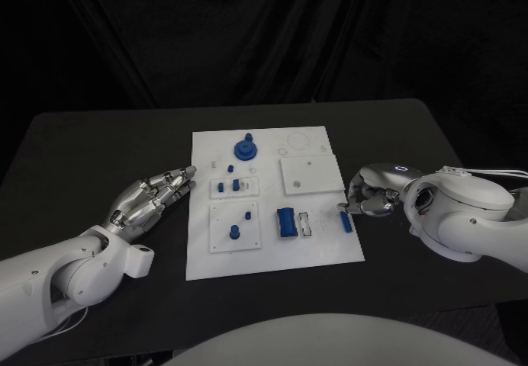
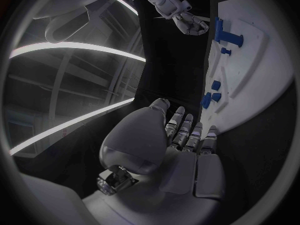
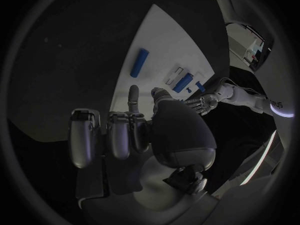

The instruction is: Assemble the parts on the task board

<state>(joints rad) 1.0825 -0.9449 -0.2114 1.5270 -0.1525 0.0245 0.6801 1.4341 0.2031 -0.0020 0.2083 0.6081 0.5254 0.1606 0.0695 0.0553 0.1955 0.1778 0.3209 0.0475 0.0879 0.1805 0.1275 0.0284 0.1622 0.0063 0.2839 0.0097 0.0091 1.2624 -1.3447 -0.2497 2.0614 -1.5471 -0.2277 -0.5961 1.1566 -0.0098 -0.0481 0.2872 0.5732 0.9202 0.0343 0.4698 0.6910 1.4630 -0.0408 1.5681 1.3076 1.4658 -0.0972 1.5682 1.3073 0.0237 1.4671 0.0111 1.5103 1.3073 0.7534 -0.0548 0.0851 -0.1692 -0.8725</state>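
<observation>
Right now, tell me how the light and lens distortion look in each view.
Head view: dim, dark backdrop, the board brightest, edges straight. Left wrist view: fisheye bends the board into a curve; bright streaks arc across the room behind the left hand. Right wrist view: darker, the right hand shadowed, the board curved.

Board (image 1: 319, 252): white rectangular plate, lying flat mid-table, carrying raised white square panels. Round part (image 1: 246, 147): blue disc with an upright stub, standing at the far middle of the board. Small pegs (image 1: 228, 184): blue, sitting in the left middle panel. Two pegs (image 1: 236, 229): blue, sitting in the near left panel. Block (image 1: 286, 222): blue, oblong, lying near centre beside white strips. Bar (image 1: 346, 221): blue, slim, lying at the right edge.
</observation>
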